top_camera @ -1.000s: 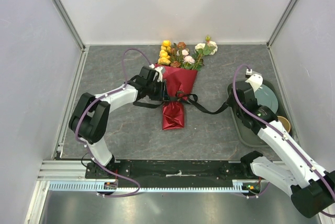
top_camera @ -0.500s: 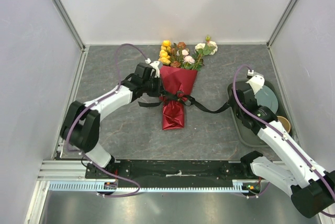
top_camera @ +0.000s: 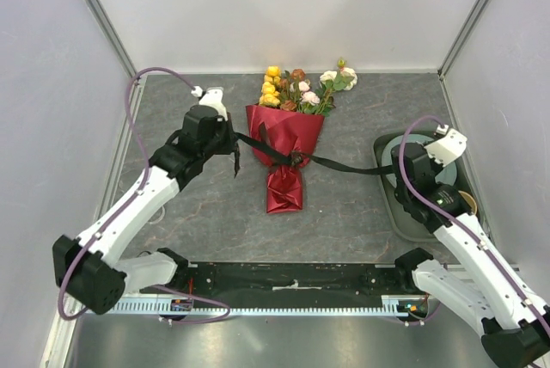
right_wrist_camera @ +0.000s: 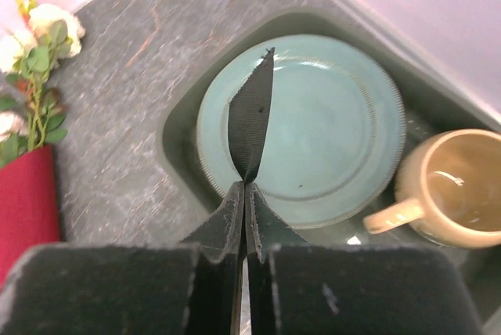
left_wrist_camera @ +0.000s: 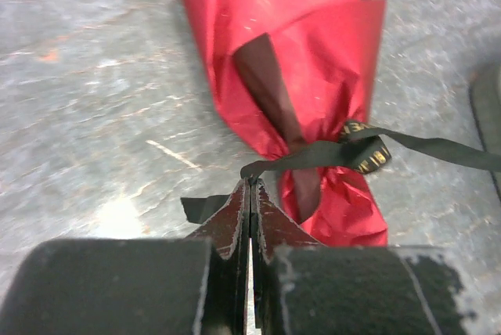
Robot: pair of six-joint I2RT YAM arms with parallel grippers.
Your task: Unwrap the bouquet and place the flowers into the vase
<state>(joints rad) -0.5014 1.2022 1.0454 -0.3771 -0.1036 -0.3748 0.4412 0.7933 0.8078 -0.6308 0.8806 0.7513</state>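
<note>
The black ribbon (top_camera: 344, 164) is drawn taut from both ends, the left claw (left_wrist_camera: 250, 190) having just been clamped on one, the right claw (right_wrist_camera: 244, 188) clenched on the other; the bouquet (top_camera: 288, 136) is left wrapped mid-counter (top_camera: 206, 213), untying judged under way.

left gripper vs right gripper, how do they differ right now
The left gripper sits close beside the bouquet over the grey table; the right gripper is farther off, over the teal plate in the tray. The left's stretch of black ribbon is short; the right's runs long. Both are shut on a ribbon end.
</note>
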